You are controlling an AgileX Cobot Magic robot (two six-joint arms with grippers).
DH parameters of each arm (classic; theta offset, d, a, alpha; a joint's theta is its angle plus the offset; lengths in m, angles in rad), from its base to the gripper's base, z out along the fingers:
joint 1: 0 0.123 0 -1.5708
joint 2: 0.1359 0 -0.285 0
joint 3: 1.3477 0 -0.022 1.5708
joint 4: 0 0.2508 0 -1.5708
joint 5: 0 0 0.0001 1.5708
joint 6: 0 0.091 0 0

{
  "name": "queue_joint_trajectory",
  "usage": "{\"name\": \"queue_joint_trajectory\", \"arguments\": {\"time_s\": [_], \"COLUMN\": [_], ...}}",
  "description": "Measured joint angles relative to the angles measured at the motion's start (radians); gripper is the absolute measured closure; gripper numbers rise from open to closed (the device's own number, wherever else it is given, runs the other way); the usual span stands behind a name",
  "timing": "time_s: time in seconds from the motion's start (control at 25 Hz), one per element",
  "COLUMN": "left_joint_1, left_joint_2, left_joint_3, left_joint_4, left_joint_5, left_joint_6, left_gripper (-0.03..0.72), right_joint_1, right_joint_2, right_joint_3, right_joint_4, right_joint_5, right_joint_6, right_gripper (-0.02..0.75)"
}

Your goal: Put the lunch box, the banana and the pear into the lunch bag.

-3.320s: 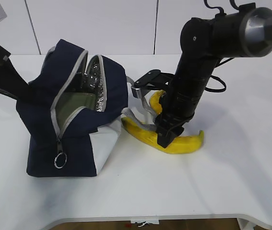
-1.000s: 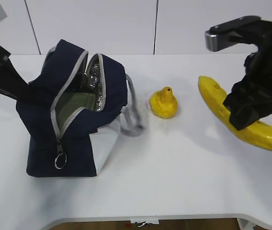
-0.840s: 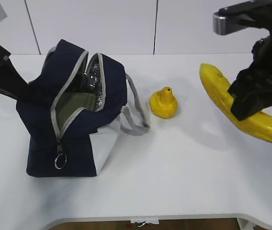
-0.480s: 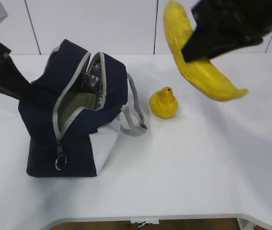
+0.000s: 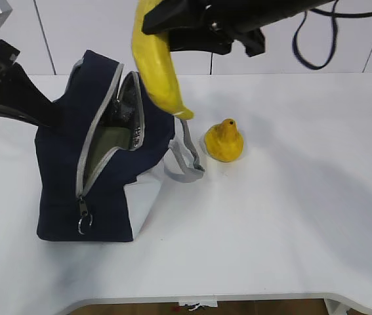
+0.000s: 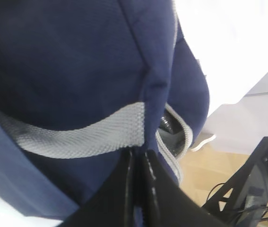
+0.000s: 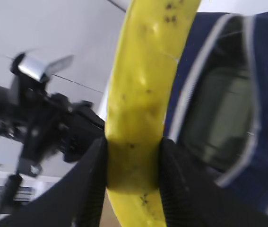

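The navy lunch bag (image 5: 107, 190) stands at the left with its zipper open. A pale green lid inside the opening is the lunch box (image 5: 109, 144). My left gripper (image 6: 141, 165) is shut on the bag's navy fabric just below a grey webbing handle (image 6: 86, 135). My right gripper (image 7: 134, 163) is shut on the banana (image 5: 156, 62). The banana hangs almost upright in the air above the bag's open mouth, its lower tip near the bag's right top edge. The pear (image 5: 224, 140) sits on the table to the right of the bag.
A grey handle loop (image 5: 187, 157) droops from the bag toward the pear. The white table (image 5: 290, 223) has its front edge near the bottom. My right arm (image 5: 238, 16) spans the top of the exterior view. My left arm (image 5: 5, 92) is at the left side of the bag.
My right arm has carried the banana up and left, from over the right side of the table to above the bag's opening. The bag has shifted slightly in my left gripper's hold.
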Motion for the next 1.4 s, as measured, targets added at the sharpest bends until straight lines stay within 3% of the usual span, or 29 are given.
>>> {"name": "queue_joint_trajectory", "arguments": {"time_s": [0.12,0.24,0.56,0.84,1.24,1.4], "left_joint_1": [0.0,0.0,0.0,0.0,0.0,0.0], "left_joint_2": [0.0,0.0,0.0,0.0,-0.038,-0.045], "left_joint_3": [0.0,0.0,0.0,0.0,0.0,0.0], "left_joint_4": [-0.01,-0.014,-0.024,-0.104,-0.135,-0.155], "left_joint_5": [0.0,0.0,0.0,0.0,-0.105,-0.112], "left_joint_6": [0.0,0.0,0.0,0.0,0.0,0.0], "left_gripper": [0.694,0.694,0.694,0.694,0.694,0.694], "right_joint_1": [0.0,0.0,0.0,0.015,0.015,0.015], "right_joint_2": [0.076,0.142,0.266,0.336,0.364,0.364], "right_joint_3": [0.0,0.0,0.0,0.0,0.0,0.0], "right_joint_4": [0.247,0.412,0.647,0.617,0.449,0.433], "right_joint_5": [-0.004,-0.004,-0.001,0.018,0.058,0.061], "right_joint_6": [-0.152,-0.257,-0.421,-0.54,-0.521,-0.513], "right_gripper": [0.481,0.481,0.481,0.481,0.481,0.47]}}
